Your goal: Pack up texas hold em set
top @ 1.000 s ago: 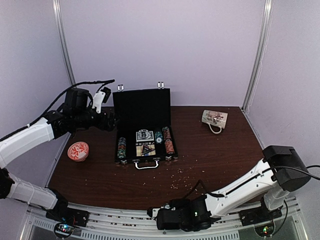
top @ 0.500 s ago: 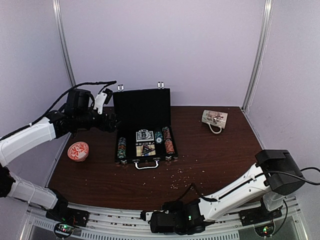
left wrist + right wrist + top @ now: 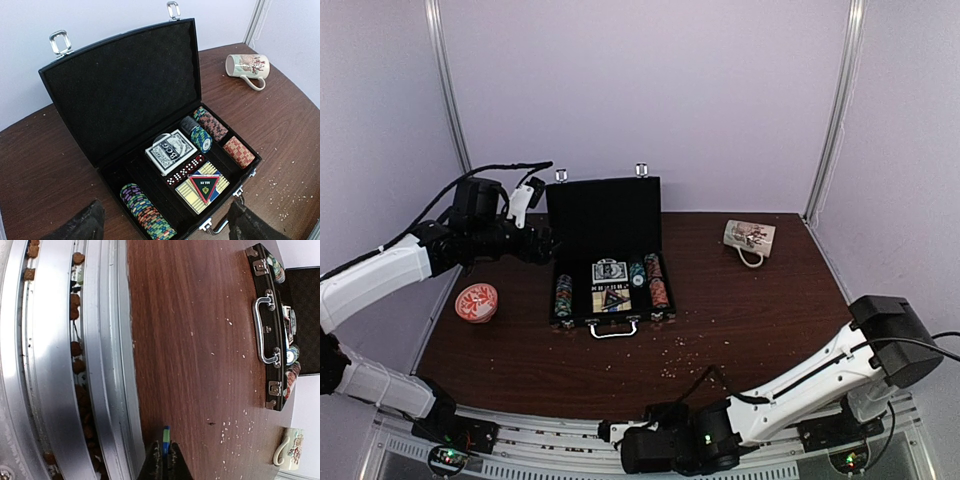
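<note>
The black briefcase (image 3: pixel 605 215) stands open at the back middle of the table, lid (image 3: pixel 125 90) upright. Its tray holds striped chip stacks (image 3: pixel 147 212) (image 3: pixel 200 136) (image 3: pixel 239 151), a boxed card deck (image 3: pixel 171 151), a row of dice (image 3: pixel 185 170) and a triangular "ALL IN" button (image 3: pixel 203 184). My left gripper (image 3: pixel 542 245) hovers open and empty beside the lid's left edge; in its wrist view (image 3: pixel 165 227) its fingers straddle the case front. My right gripper (image 3: pixel 610 432) is low at the table's near edge, shut (image 3: pixel 164 447) on a thin blue-green poker chip (image 3: pixel 165 434) held edge-on.
A white printed mug (image 3: pixel 749 239) lies on its side at the back right. An orange-red patterned dish (image 3: pixel 476 302) sits left of the case. White crumbs are scattered in front of the case. A metal rail (image 3: pixel 60 365) with brown bits runs along the near edge.
My right gripper has shifted left along the table's near edge. The left arm has barely moved.
</note>
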Controlling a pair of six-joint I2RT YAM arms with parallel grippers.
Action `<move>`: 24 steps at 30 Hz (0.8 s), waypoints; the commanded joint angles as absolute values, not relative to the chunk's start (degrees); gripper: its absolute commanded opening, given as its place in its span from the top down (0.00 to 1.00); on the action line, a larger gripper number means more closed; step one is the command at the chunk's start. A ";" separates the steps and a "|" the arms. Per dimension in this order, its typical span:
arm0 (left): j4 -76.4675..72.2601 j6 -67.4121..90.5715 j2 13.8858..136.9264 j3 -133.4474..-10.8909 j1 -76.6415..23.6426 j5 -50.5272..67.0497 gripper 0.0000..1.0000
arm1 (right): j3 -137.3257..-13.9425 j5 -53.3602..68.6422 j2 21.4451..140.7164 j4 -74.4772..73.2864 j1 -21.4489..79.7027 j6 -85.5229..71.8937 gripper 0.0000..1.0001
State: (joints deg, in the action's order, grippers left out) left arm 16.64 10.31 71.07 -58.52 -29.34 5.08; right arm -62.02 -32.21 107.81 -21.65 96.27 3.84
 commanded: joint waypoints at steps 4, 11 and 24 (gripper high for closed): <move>15.38 10.72 68.65 -58.18 -28.98 3.61 0.12 | -61.74 -37.80 99.77 -20.57 93.33 -6.70 1.00; 14.39 10.76 65.22 -56.81 -28.95 2.24 0.13 | -54.51 -27.65 89.99 -1.79 78.91 -7.89 1.00; 13.70 10.72 62.58 -56.13 -29.00 2.37 0.13 | -64.25 -0.91 103.84 11.70 55.69 -3.23 1.00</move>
State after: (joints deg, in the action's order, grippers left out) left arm 16.38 10.44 63.92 -56.55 -29.34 2.52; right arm -58.98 -8.34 98.63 9.54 58.04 -5.56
